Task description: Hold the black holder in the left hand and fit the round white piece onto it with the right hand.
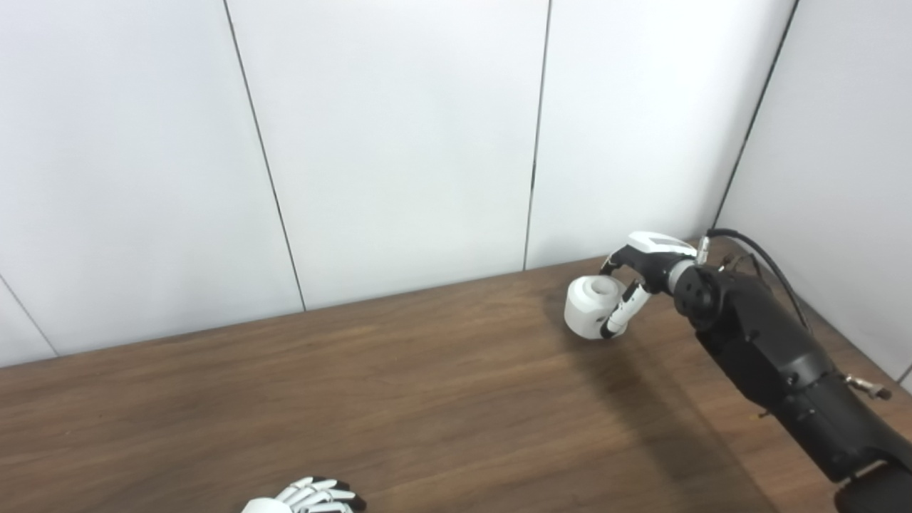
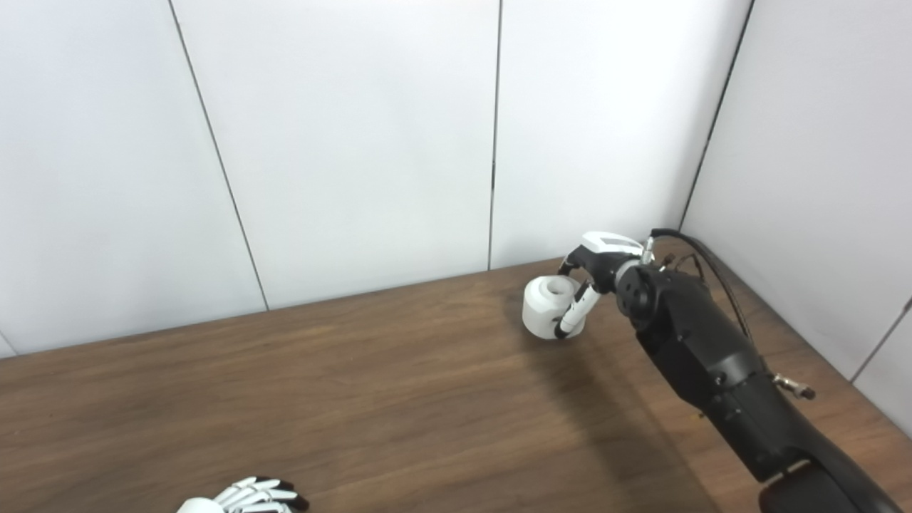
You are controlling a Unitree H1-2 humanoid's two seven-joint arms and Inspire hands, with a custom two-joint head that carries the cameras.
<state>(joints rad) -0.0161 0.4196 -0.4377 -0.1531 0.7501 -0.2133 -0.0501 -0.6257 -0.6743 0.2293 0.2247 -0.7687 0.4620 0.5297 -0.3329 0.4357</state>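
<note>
At the near edge of the wooden table [image 1: 399, 399] we see only part of the left hand [image 1: 313, 497], its fingers extended side by side; we cannot tell its state. Farther back at right, the right hand [image 1: 636, 281] grips the round white piece [image 1: 593, 308], whose central recess faces up, empty.

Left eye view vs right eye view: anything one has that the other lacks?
Only the left eye view: a wider strip of wall and table at the left edge. Only the right eye view: a wider strip of the right wall. Both share: the right robot hand shut on the round white piece over the table, the left robot hand at the bottom edge, no black holder.
</note>
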